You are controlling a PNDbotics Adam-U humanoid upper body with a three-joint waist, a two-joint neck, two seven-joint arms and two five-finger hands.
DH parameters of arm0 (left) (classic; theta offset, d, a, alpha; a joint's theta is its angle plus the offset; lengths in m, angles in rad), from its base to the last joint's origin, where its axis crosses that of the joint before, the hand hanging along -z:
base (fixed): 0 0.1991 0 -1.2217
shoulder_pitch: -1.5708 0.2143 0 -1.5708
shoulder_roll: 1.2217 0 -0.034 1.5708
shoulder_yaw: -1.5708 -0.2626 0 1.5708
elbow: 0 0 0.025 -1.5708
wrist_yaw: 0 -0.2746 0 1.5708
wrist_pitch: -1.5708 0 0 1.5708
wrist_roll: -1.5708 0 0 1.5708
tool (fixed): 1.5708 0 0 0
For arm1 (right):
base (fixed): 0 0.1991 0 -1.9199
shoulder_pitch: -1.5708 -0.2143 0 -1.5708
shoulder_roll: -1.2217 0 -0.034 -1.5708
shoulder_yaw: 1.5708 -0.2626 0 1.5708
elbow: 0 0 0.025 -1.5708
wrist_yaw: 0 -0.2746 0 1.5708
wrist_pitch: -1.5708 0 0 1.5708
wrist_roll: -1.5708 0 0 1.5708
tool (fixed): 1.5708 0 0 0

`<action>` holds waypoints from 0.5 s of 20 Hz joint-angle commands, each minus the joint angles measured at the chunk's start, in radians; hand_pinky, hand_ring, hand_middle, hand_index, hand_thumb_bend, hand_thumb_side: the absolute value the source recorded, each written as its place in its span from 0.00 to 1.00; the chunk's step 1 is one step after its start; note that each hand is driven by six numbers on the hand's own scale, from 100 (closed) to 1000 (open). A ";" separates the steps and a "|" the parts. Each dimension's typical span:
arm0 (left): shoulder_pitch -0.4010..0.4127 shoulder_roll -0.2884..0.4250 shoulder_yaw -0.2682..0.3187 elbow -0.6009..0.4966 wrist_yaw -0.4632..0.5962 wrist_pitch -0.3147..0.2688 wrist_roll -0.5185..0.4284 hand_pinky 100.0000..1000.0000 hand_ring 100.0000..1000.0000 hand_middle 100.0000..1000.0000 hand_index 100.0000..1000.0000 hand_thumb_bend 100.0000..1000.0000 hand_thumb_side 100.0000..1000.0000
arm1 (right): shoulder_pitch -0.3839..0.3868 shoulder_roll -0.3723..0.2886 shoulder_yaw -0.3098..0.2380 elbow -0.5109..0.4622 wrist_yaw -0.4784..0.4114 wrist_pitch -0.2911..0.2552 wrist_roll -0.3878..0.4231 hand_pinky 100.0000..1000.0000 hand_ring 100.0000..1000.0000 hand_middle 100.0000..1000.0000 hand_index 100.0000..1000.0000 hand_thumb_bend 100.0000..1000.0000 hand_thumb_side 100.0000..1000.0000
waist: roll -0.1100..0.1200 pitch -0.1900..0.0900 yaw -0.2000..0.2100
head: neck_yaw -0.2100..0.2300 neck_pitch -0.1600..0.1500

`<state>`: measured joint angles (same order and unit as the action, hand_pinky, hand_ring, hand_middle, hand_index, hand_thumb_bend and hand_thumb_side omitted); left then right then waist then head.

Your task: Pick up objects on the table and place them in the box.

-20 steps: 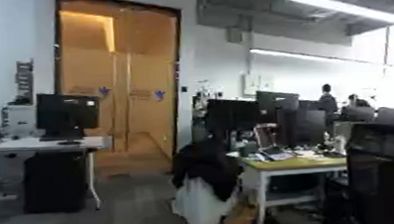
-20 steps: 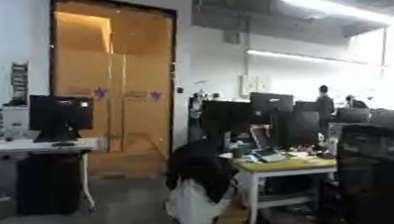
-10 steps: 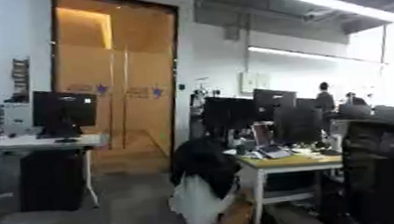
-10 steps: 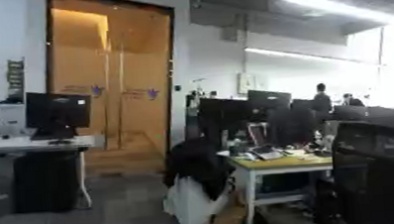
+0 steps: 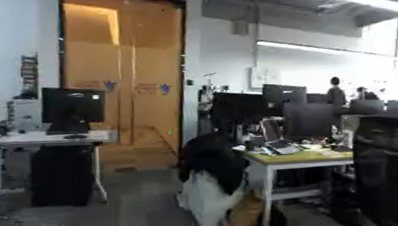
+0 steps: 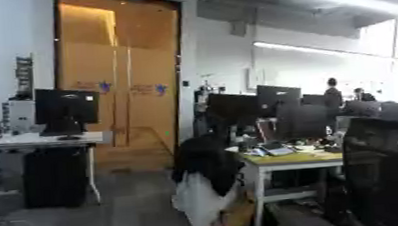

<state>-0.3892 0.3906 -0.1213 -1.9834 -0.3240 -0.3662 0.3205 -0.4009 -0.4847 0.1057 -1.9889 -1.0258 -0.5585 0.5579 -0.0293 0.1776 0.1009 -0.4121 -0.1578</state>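
Head cam faces out across an office, not down at any work surface. L to R: white desk (image 5: 42, 139) w/ a dark monitor (image 5: 72, 106), orange-lit glass doors (image 5: 125, 75), a dark jacket over a chair (image 5: 213, 160), yellow-topped desk (image 5: 298, 157) w/ more monitors, a black chair back (image 6: 388, 164) at far R. No robot hand in either view, so fingers' state can't be told. No box, no pick-up objects visible; which way they lie, or which arm's nearer, can't be judged.
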 commanded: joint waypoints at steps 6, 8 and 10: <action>-0.007 0.012 0.010 -0.017 0.002 0.002 0.003 0.83 0.71 0.94 0.76 0.19 0.65 | -0.008 -0.018 -0.006 -0.011 -0.001 -0.348 0.349 0.49 0.59 0.62 0.65 0.07 0.68 | 0.001 -0.014 -0.001 | 0.025 0.046; -0.007 0.012 0.010 -0.017 0.001 0.003 0.002 0.83 0.71 0.94 0.76 0.19 0.65 | -0.009 -0.018 -0.007 -0.011 -0.001 -0.348 0.349 0.49 0.59 0.62 0.65 0.07 0.68 | 0.001 -0.014 -0.001 | 0.032 0.060; -0.007 0.013 0.011 -0.017 0.000 0.004 0.002 0.83 0.71 0.94 0.76 0.19 0.65 | -0.009 -0.018 -0.007 -0.011 -0.002 -0.348 0.349 0.49 0.59 0.62 0.65 0.07 0.68 | 0.001 -0.014 -0.002 | 0.044 0.081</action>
<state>-0.3892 0.3906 -0.1213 -1.9834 -0.3243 -0.3653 0.3204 -0.4010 -0.4847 0.1056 -1.9889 -1.0266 -0.5585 0.5579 -0.0297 0.1776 0.1004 -0.3788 -0.0904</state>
